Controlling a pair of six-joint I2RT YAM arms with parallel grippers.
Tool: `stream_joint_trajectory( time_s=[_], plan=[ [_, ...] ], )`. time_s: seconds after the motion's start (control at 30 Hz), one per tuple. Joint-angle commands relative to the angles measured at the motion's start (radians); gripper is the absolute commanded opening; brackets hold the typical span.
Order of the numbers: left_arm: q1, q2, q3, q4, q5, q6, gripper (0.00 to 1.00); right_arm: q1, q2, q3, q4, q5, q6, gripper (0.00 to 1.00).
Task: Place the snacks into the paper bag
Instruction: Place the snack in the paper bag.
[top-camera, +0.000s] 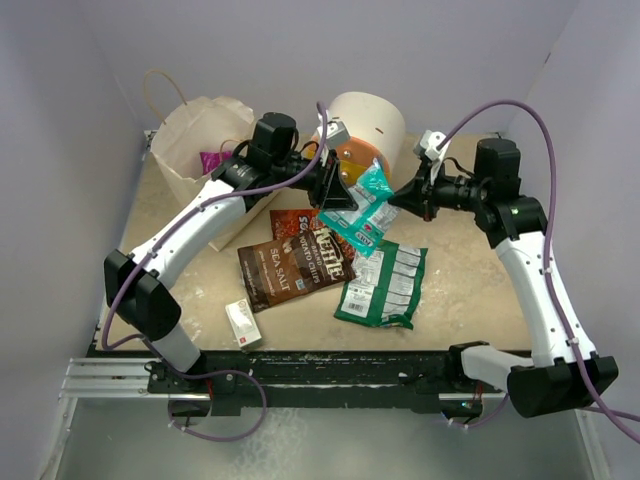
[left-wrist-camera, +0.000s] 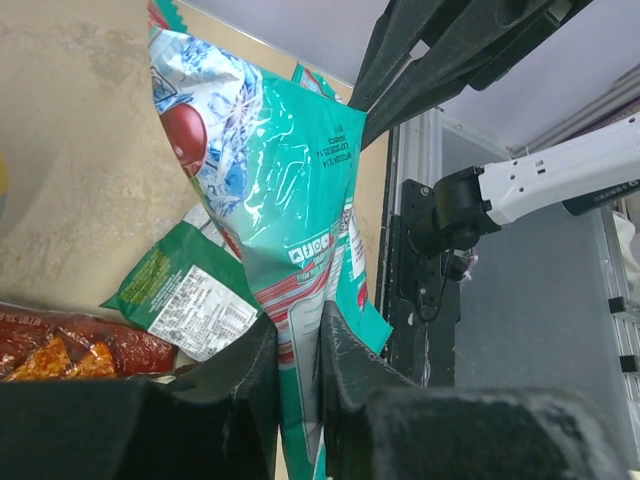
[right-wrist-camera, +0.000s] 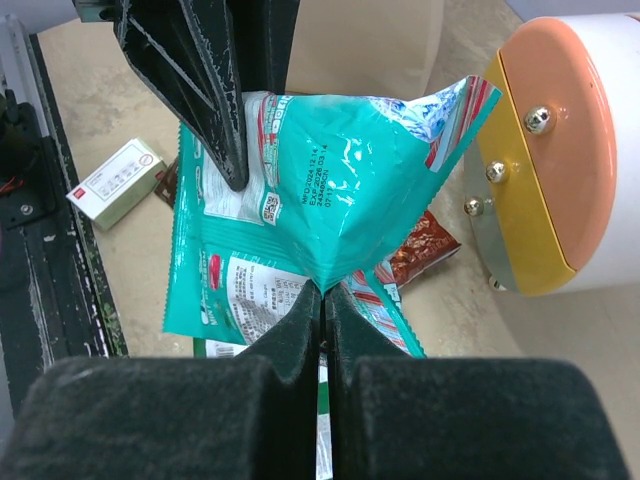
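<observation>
A teal mint packet (top-camera: 366, 205) hangs above the table's middle, held from both sides. My left gripper (top-camera: 338, 192) is shut on one edge of it, seen in the left wrist view (left-wrist-camera: 300, 340) with the packet (left-wrist-camera: 290, 170) between the fingers. My right gripper (top-camera: 400, 198) is shut on the opposite edge, and the right wrist view (right-wrist-camera: 322, 300) shows the packet (right-wrist-camera: 360, 190) pinched there. More teal packet hangs behind it. The paper bag (top-camera: 195, 150) stands open at the back left with a purple pack (top-camera: 213, 160) inside. A dark brown bag (top-camera: 272, 272), a red-brown bag (top-camera: 315, 245) and a green bag (top-camera: 385, 285) lie below.
A round white-orange-yellow drawer unit (top-camera: 365, 125) stands at the back, just behind the held packet, close in the right wrist view (right-wrist-camera: 560, 150). A small white box (top-camera: 243, 322) lies near the front edge. Walls close in the table at the back and both sides.
</observation>
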Motion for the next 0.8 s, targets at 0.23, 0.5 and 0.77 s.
stream_joint_trajectory(
  time_s=[0.23,0.5,0.77],
  plan=[
    [-0.001,-0.088,0.035,-0.014,0.008,0.099,0.00,0.000,-0.077,-0.071,0.076,0.012,-0.028,0.45],
    [0.022,-0.163,0.115,-0.185,-0.154,0.319,0.00,-0.068,-0.158,-0.160,0.107,0.035,-0.007,0.66],
    [0.160,-0.222,0.317,-0.326,-0.223,0.431,0.00,-0.095,-0.168,-0.256,0.141,0.230,-0.041,0.69]
  ],
)
